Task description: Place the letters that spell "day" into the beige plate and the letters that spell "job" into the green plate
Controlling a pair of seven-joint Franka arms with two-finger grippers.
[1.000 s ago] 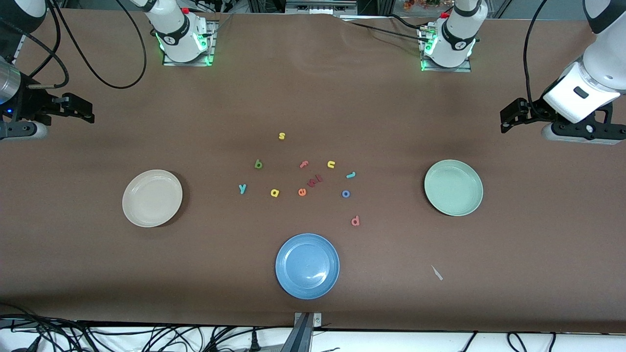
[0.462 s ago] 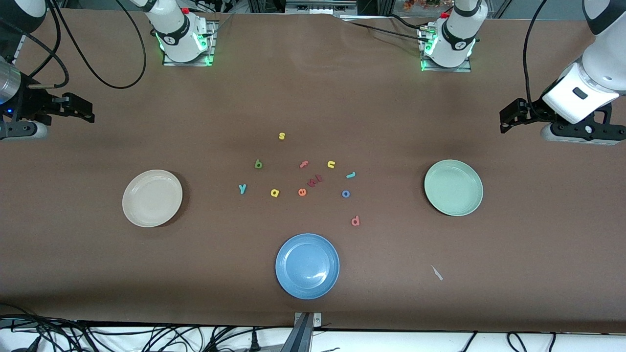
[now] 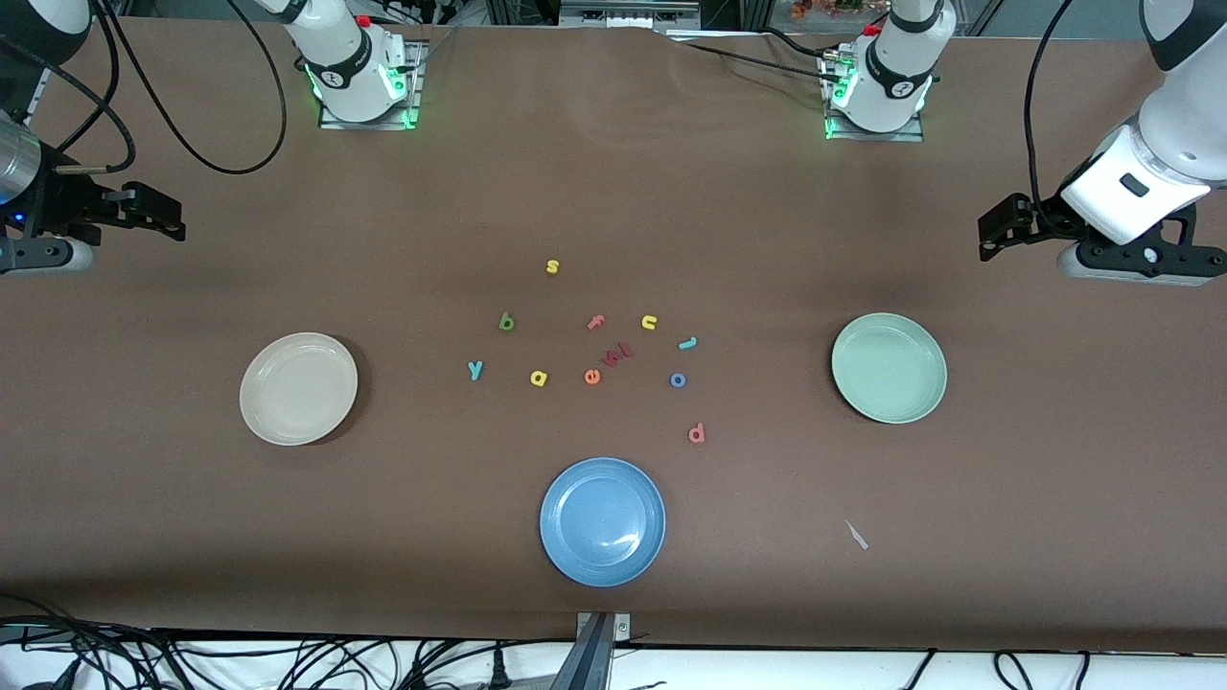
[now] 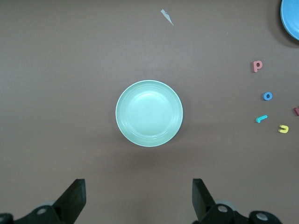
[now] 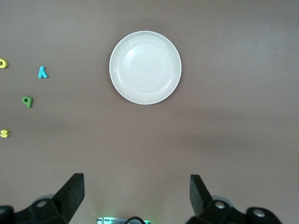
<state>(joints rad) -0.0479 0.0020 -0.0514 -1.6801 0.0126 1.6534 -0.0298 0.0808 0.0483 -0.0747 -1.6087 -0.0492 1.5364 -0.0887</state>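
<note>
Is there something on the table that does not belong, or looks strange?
Yes: a small pale scrap lies on the bare brown table, nearer to the front camera than the green plate. It is neither a letter nor a plate. Otherwise nothing stands out; all three plates sit flat.

In the left wrist view the blue plate [image 4: 291, 17] is cut off at the picture's corner, and a dark red letter [image 4: 296, 111] near the blue "o" [image 4: 267, 96] shows only a sliver. The two dark red letters [image 3: 616, 355] beside the orange "e" [image 3: 592, 377] are too small to read.
</note>
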